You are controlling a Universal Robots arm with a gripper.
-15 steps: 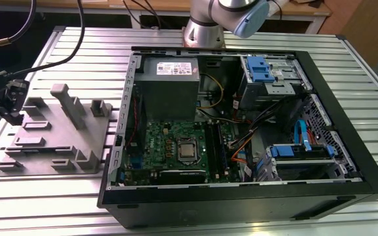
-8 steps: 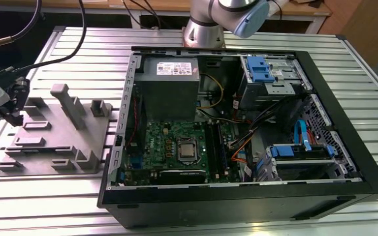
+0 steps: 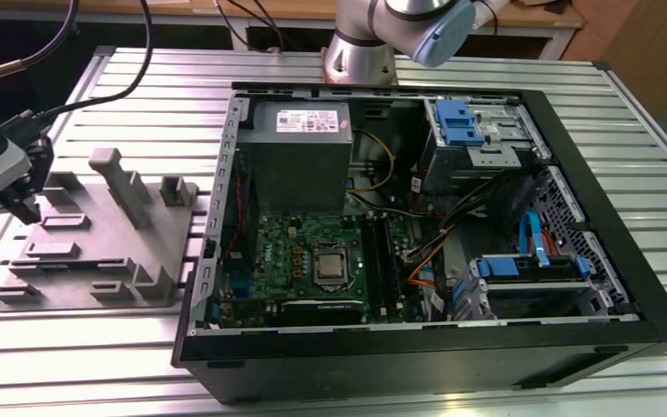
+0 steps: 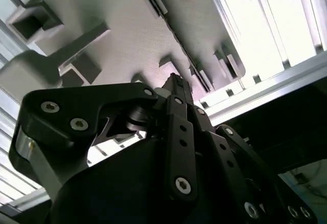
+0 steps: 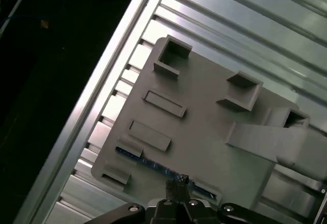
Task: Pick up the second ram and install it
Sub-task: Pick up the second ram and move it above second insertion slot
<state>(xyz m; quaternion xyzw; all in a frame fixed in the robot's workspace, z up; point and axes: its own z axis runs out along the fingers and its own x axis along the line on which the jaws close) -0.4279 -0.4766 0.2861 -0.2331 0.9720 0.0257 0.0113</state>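
Gripper [image 5: 179, 181] pinches the long, thin dark blue-green ram strip [image 5: 134, 156], which stands on edge in its slot in the grey moulded plastic tray [image 5: 204, 132]. It is not yet lifted or installed in the open black computer case [image 3: 426, 352].

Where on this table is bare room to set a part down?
Bare table slats lie in front of the grey tray, toward the camera, and beyond it to the far edge. Crowded: the computer case interior, and the tray's end under the gripper.
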